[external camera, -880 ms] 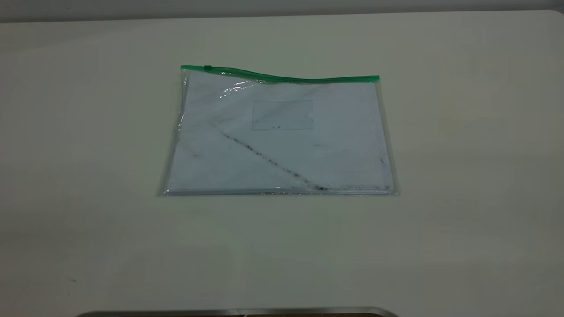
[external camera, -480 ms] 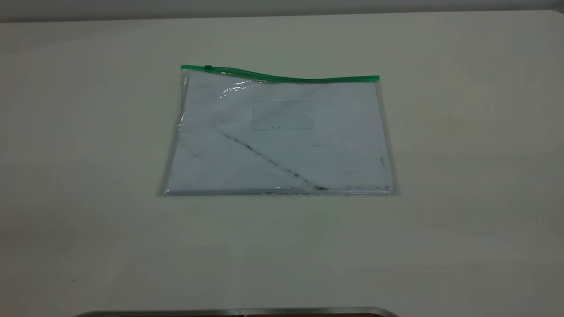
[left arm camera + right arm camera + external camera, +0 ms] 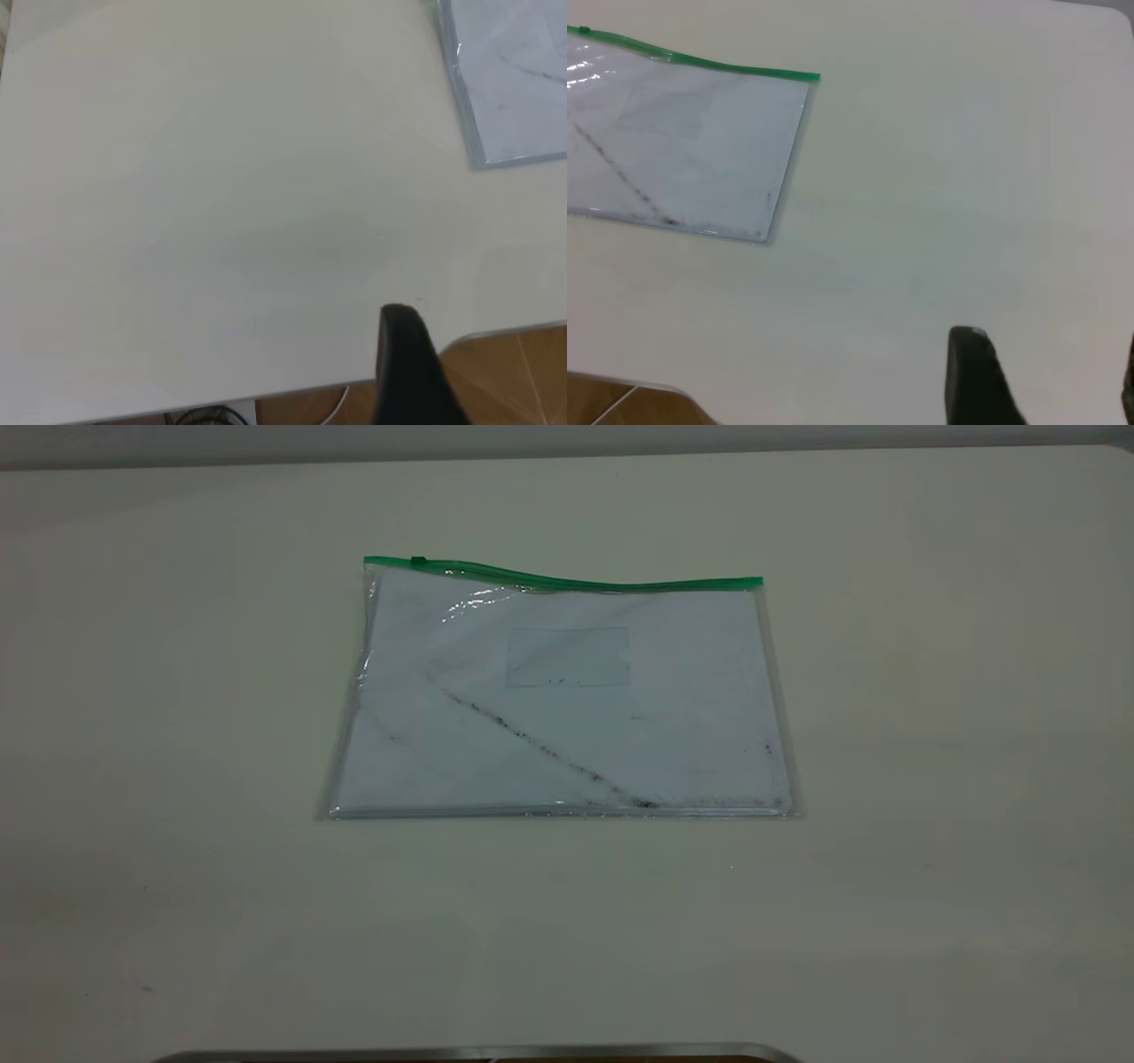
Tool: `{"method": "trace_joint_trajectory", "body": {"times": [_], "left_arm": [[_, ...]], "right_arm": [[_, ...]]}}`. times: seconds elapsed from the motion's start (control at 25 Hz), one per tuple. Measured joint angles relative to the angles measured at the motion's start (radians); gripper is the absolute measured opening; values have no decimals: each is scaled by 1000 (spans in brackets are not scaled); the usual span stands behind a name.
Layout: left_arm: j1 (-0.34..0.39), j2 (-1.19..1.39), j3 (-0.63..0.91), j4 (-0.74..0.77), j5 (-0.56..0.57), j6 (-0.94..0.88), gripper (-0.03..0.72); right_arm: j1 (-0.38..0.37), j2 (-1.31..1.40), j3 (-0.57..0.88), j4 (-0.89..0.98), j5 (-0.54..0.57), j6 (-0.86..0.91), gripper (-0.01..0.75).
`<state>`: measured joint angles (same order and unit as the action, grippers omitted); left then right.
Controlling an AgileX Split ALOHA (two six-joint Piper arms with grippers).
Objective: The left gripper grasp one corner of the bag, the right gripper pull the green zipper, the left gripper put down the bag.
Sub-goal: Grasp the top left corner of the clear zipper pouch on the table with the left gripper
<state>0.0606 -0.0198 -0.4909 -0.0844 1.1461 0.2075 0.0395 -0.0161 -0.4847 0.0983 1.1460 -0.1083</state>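
You are looking at a pale, matte counter (image 3: 930, 797) where nothing has been shifting lately: the flat clear plastic bag (image 3: 567, 717) with its green zipper (image 3: 567, 581) is lying mid-counter, untouched, both pincers are hanging well away, the left open, the right partly open, grasping not yet begun.

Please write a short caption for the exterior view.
Clear bag with green zipper lies flat on the table; no gripper visible.
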Motion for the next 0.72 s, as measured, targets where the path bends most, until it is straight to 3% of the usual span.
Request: {"method": "trace_joint_trajectory", "body": {"times": [0.72], "left_arm": [[0, 0, 0, -67, 0, -2, 486]], "right_arm": [[0, 0, 3, 0, -10, 0, 433]]}}
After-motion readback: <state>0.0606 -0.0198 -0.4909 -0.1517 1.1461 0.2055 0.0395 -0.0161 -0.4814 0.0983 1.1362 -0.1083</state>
